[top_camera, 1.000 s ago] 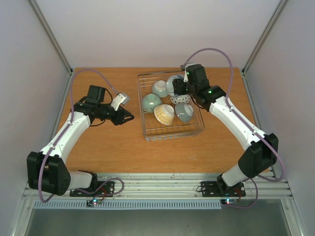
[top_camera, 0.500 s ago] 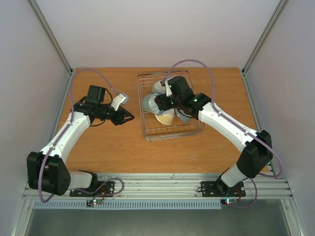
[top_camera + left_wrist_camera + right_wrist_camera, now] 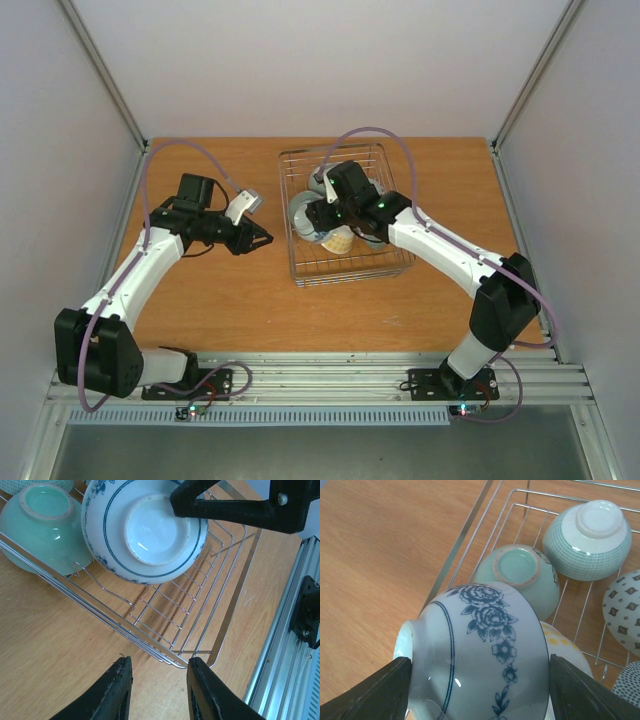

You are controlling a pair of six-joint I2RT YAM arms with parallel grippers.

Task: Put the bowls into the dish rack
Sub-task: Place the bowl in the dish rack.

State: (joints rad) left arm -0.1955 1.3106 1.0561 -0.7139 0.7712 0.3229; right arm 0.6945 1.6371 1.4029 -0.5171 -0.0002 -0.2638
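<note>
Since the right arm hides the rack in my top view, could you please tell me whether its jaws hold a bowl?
Observer: Yes, the right wrist view shows the right jaws shut on a white bowl with blue flowers, tipped on its side.
Operator: What sits beside it?
Observer: A pale green bowl, upside down.
Operator: Is there free space?
Observer: Yes, bare wires at the rack corner near the open left jaws.

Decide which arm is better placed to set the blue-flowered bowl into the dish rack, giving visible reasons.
Right. The right gripper clamps the blue-flowered bowl above the dish rack. The left gripper sits open and empty over the table beside it.
</note>
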